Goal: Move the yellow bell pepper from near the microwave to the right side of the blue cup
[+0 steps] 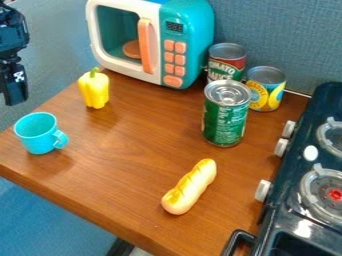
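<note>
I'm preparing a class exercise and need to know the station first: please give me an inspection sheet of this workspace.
Surface: brown wooden counter, no spill seen
Things nearest the tool: yellow bell pepper, stem up; turquoise cup, mouth up
Clutter: bread roll lying near the stove; green can upright, before a red-and-green can and a yellow-and-blue can; toy microwave at the back
Tool: at the left edge, beyond the counter, touching neither pepper nor cup
Cables: nothing seen
Surroundings: toy stove on the right; blue-grey wall behind
</note>
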`<state>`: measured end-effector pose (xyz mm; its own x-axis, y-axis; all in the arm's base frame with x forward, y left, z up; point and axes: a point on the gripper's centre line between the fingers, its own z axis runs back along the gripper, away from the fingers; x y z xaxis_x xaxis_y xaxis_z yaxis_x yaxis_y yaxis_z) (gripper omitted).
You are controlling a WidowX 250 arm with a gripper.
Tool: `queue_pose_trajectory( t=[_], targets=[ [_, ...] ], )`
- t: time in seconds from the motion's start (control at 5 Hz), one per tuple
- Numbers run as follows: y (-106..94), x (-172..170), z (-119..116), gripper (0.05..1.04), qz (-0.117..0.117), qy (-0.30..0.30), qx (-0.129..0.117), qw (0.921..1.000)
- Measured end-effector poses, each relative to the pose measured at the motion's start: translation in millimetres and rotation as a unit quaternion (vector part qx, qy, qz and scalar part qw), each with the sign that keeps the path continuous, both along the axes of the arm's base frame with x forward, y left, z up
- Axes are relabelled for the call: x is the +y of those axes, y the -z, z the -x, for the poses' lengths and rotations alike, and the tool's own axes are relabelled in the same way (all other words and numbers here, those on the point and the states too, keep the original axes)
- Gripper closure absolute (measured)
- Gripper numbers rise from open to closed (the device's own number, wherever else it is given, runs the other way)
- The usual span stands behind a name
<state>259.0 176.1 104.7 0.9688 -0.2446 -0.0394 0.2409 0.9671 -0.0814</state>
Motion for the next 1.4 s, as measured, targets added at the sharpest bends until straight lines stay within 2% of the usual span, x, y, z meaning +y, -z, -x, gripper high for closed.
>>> queue_pose_trajectory(
  t=[0.2,0.4,0.6,0.8,1.0,1.2,1.4],
  targets=[
    [8.8,-1.6,1.5,0.083,0.010,-0.001,0.012,0.9999],
    [7.7,-4.8,-9.5,0.083,0.017,-0.033,-0.012,0.9992],
    [5.3,-14.7,-27.6,0.083,-0.018,-0.045,-0.023,0.9985],
    [-5.1,-19.3,-42.5,0.083,-0.030,-0.060,-0.042,0.9969],
    [-16.2,-24.6,-73.0,0.083,-0.033,-0.073,-0.057,0.9952],
    [-15.4,-32.6,-94.5,0.083,-0.031,-0.080,-0.053,0.9949],
    [-17.6,-24.5,-107.1,0.083,-0.041,-0.096,-0.057,0.9929]
  ],
)
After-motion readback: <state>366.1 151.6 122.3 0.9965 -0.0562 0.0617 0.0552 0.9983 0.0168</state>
